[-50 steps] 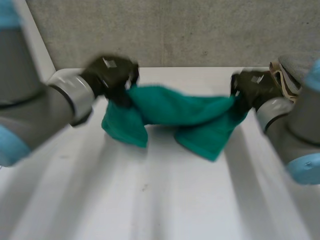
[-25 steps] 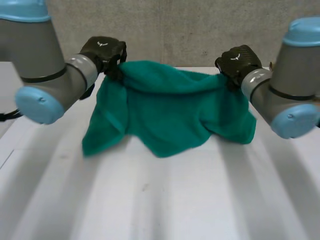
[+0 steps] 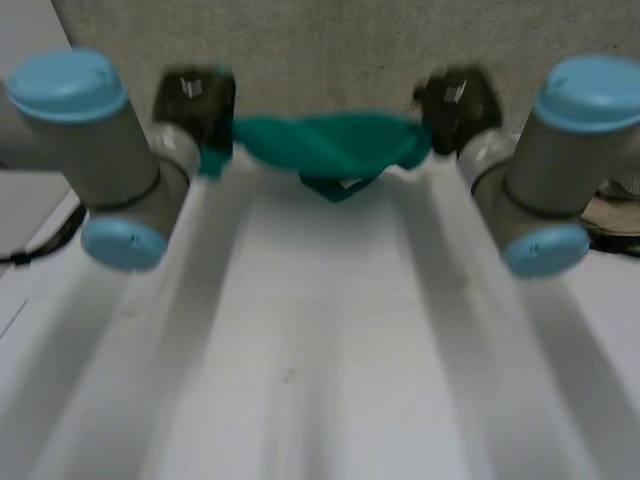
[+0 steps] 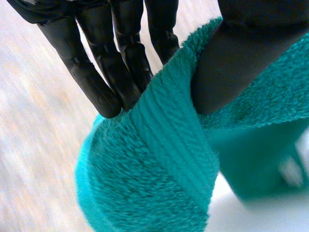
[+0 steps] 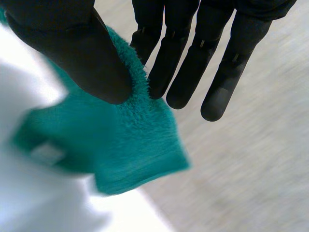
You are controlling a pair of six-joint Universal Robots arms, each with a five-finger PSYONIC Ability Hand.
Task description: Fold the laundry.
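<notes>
Teal towel (image 3: 325, 145), one piece, hangs stretched between the two robot hands over the far end of the white tabletop (image 3: 320, 360). It is being swung and shows nearly edge-on, and a small fold with a pale label (image 3: 348, 183) sags below its middle.

The left arm (image 3: 100, 150) and the right arm (image 3: 560, 150) are both raised and reach away from the camera, level with each other. The left robot hand (image 3: 195, 100) holds the towel's left end and the right robot hand (image 3: 455, 100) holds its right end.

In the left wrist view, the thumb (image 4: 241, 58) presses a ribbed hem of the towel against the straight fingers (image 4: 106, 72), so this robot hand is pinching the cloth. In the right wrist view, the thumb (image 5: 72, 53) clamps a corner of the towel against the fingers (image 5: 183, 72), which are also nearly straight. A short flap of cloth sticks out past the fingertips.

The edge-on view hides most of the towel's surface and its other corners. Whether the sagging fold touches the tabletop cannot be told, and the label's print cannot be read. A pile of folded grey and beige cloths (image 3: 610, 210) lies at the tabletop's right side behind the right arm. It is cut off by the arm.
</notes>
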